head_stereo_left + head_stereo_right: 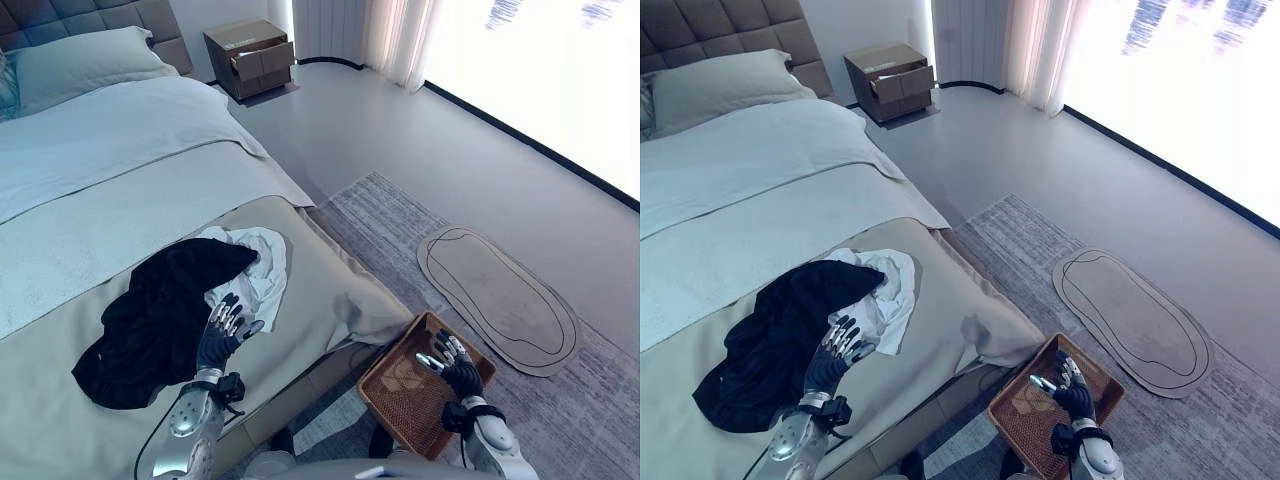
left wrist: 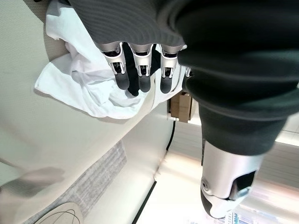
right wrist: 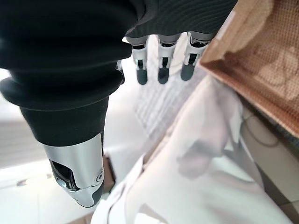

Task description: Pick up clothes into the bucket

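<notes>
Left hand: left hand (image 1: 224, 333) hovers with fingers straight and relaxed, grasping nothing, over the near edge of the clothes on the bed (image 1: 120, 180).
White garment: white garment (image 1: 258, 268) lies crumpled just beyond the fingertips, partly tucked under the dark one.
Black garment: black garment (image 1: 160, 315) is spread to the left of the hand, overlapping the white piece.
Right hand: right hand (image 1: 452, 365) hangs released, fingers extended, over the near part of the basket; it carries nothing.
Basket: woven basket (image 1: 395, 385) sits on the floor to the right of the bed, on the grey rug (image 1: 400, 240), with no clothing visible in it.
Risk 1: a grab at the overlap may catch only 1 of the 2 garments, leaving the other dragged toward the bed edge or dropped onto the floor.
Risk 2: a shallow pinch on loose cloth could slip during the carry across the gap between bed and basket.
Risk 3: long trailing fabric might drape over the basket rim instead of landing inside.
Risk 4: fingers could snag the bed cover (image 1: 300, 300) along with the cloth and pull it too.
</notes>
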Available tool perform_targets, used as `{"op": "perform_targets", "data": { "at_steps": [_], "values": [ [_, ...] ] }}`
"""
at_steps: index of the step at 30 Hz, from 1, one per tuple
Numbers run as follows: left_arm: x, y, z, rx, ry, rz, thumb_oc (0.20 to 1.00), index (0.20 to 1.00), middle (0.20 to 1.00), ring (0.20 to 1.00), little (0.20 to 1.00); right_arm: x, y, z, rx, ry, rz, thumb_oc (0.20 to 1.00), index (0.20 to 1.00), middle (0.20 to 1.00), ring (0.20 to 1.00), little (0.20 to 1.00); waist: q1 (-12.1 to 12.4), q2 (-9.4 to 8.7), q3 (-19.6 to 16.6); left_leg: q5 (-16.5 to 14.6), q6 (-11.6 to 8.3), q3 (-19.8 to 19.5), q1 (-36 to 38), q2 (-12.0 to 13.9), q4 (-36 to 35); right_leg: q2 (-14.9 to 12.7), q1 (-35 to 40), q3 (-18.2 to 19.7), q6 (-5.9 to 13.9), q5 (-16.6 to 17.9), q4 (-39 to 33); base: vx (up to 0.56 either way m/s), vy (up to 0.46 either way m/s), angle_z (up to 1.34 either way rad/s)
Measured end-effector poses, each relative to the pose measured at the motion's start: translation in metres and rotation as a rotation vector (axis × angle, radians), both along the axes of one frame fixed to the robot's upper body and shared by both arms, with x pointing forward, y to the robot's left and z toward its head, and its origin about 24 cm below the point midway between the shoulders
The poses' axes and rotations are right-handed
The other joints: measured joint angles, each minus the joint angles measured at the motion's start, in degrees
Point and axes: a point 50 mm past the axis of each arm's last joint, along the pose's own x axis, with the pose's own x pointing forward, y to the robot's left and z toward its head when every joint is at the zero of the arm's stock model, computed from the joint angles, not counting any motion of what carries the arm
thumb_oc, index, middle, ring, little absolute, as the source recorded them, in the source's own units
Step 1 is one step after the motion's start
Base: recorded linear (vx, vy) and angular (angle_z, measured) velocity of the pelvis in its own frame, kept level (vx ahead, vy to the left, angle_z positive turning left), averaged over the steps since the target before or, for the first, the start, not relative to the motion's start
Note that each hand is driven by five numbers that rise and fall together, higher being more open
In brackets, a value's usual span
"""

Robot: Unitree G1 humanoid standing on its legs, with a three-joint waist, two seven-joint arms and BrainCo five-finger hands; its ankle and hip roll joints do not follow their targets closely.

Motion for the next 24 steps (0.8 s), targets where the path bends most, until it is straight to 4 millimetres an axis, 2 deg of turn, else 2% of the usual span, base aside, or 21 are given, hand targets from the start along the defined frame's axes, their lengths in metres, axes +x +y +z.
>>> {"op": "perform_targets", "data": {
  "at_steps": [3, 7, 10, 11, 15, 18, 19, 24],
  "values": [
    [0.001, 0.003, 0.001, 0.044, -0.002, 0.009, 1.0, 1.0, 1.0, 1.0, 1.0, 0.0, 0.0, 0.0, -0.002, 0.0, 0.005, 1.0, 1.0, 1.0, 1.0, 1.0, 0.0, -0.56, 0.4, 0.0, 0.0, 0.2, -0.1, 0.1, 0.0, 0.0, -0.2, 0.3, 0.1, 0.0, -0.1, -0.02, -0.025, -0.04],
    [0.016, 0.012, 0.015, 0.142, -0.056, 0.034, 1.0, 1.0, 1.0, 1.0, 1.0, 0.006, 0.001, 0.004, -0.001, -0.02, 0.028, 1.0, 1.0, 1.0, 1.0, 1.0, 0.1, -2.28, 2.2, -0.2, -0.23, 0.0, -5.2, 0.1, 3.6, -0.1, -3.5, 0.3, 0.25, 0.4, 0.3, -0.13, 0.025, 0.01],
    [0.038, 0.018, 0.036, 0.269, -0.138, 0.059, 1.0, 1.0, 1.0, 1.0, 1.0, 0.031, 0.0, 0.02, -0.032, -0.098, 0.076, 1.0, 1.0, 1.0, 1.0, 1.0, 0.1, -2.1, 6.7, -0.1, -0.16, -0.6, -10.8, 0.0, 6.8, -0.5, -7.8, -0.2, -0.34, 1.8, 1.4, -0.19, 0.022, 0.06],
    [0.041, 0.018, 0.039, 0.286, -0.151, 0.068, 1.0, 1.0, 1.0, 1.0, 1.0, 0.032, 0.001, 0.021, -0.037, -0.102, 0.087, 1.0, 1.0, 1.0, 1.0, 1.0, 0.1, -2.05, 7.3, -0.2, -0.17, -0.6, -11.6, 0.0, 7.4, -0.6, -8.5, -0.2, -0.41, 1.8, 1.7, -0.12, 0.026, 0.05],
    [0.068, 0.025, 0.056, 0.383, -0.221, 0.17, 1.0, 1.0, 1.0, 1.0, 1.0, 0.074, 0.015, 0.048, -0.044, -0.233, 0.154, 1.0, 1.0, 1.0, 1.0, 1.0, 0.0, -1.52, 12.0, -0.1, -0.12, -1.0, -18.6, 0.1, 10.4, -0.9, -15.1, 0.1, -0.89, 2.2, 4.3, -0.12, 0.062, 0.01],
    [0.086, 0.032, 0.073, 0.441, -0.271, 0.25, 1.0, 1.0, 1.0, 1.0, 1.0, 0.094, 0.019, 0.066, -0.059, -0.304, 0.179, 1.0, 1.0, 1.0, 1.0, 1.0, 0.0, -1.77, 14.5, -0.1, -0.11, -1.3, -23.2, 0.3, 12.9, -1.2, -19.9, 0.3, -1.39, 2.0, 7.3, -0.09, 0.041, -0.01],
    [0.092, 0.035, 0.082, 0.456, -0.3, 0.273, 1.0, 1.0, 1.0, 1.0, 1.0, 0.1, 0.02, 0.071, -0.064, -0.324, 0.18, 1.0, 1.0, 1.0, 1.0, 1.0, 0.1, -2.01, 16.0, -0.1, -0.11, -1.3, -24.0, 0.4, 13.4, -1.2, -20.8, 0.4, -1.63, 2.0, 8.0, 0.0, 0.0, 0.0],
    [0.108, 0.058, 0.116, 0.531, -0.396, 0.44, 1.0, 1.0, 1.0, 1.0, 1.0, 0.116, 0.024, 0.087, -0.076, -0.384, 0.171, 1.0, 1.0, 1.0, 1.0, 1.0, -0.1, -3.18, 18.1, -0.4, -0.22, -1.8, -30.6, 1.0, 16.9, -1.2, -27.3, 0.5, -2.4, 1.4, 11.8, -0.03, 0.009, 0.0]
  ]
}}
